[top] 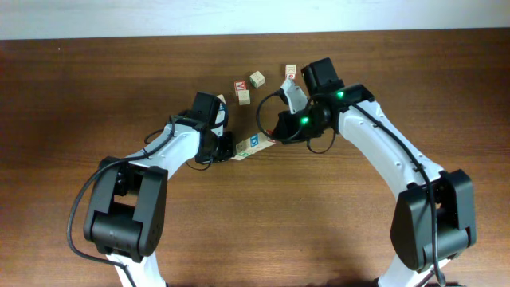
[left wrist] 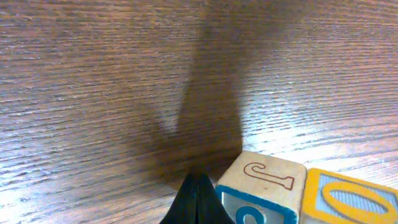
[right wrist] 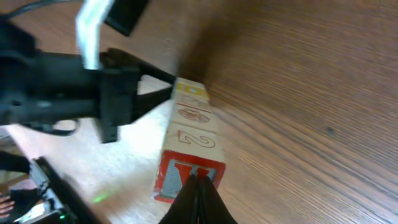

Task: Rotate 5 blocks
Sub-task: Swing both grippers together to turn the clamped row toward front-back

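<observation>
A short row of alphabet blocks (top: 253, 144) is held at a slant between the two arms. The left jaws are pinched shut and bracing the row at the J block (left wrist: 264, 186). The right jaws, also shut, sit at the red-faced end block (right wrist: 186, 177). Other blocks (top: 244, 96) lie scattered behind.

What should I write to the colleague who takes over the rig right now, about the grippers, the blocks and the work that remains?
Left gripper: shut, tip bracing the lower end of the row of blocks.
Right gripper: shut, tip pressing on the raised red-faced block on the other end.
At least four loose blocks lie apart beyond the row.
Done: cannot tell which blocks are already rotated.
Left: probably turning this row; check each block's facing before continuing.
</observation>
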You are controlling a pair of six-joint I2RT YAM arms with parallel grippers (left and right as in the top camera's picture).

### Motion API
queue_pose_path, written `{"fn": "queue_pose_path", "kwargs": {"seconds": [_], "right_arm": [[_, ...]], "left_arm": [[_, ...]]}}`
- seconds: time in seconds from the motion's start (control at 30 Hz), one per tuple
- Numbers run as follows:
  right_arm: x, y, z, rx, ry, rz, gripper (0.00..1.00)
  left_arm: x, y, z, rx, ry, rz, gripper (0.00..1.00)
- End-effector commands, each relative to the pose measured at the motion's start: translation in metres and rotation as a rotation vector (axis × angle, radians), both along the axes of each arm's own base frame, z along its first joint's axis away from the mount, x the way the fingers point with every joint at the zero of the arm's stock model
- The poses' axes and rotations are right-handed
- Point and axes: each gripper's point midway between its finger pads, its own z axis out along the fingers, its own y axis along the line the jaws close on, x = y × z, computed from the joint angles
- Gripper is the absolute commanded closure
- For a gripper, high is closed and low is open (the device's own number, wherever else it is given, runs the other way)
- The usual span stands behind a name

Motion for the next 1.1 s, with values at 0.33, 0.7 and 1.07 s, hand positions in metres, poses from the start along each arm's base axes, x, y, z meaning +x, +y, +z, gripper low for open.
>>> {"fn": "queue_pose_path", "kwargs": {"seconds": [0.33,0.7,1.07], "right_arm": [[-0.026,0.042,-0.023,0.011,0.075,0.068,0.96],[-0.017,0.036,-0.027,-0.028,0.050,0.028,0.96],[-0.014,0.037,-0.026,-0.025,0.039,0.027,0.96]], "left_arm": [[-0.017,-0.057,0.019,-0.209,0.027,-0.133,1.00],[-0.012,-0.049,0.018,-0.197,0.021,-0.113,1.00],[0.004,-0.019,0.018,-0.196,0.013,-0.032,1.00]]}}
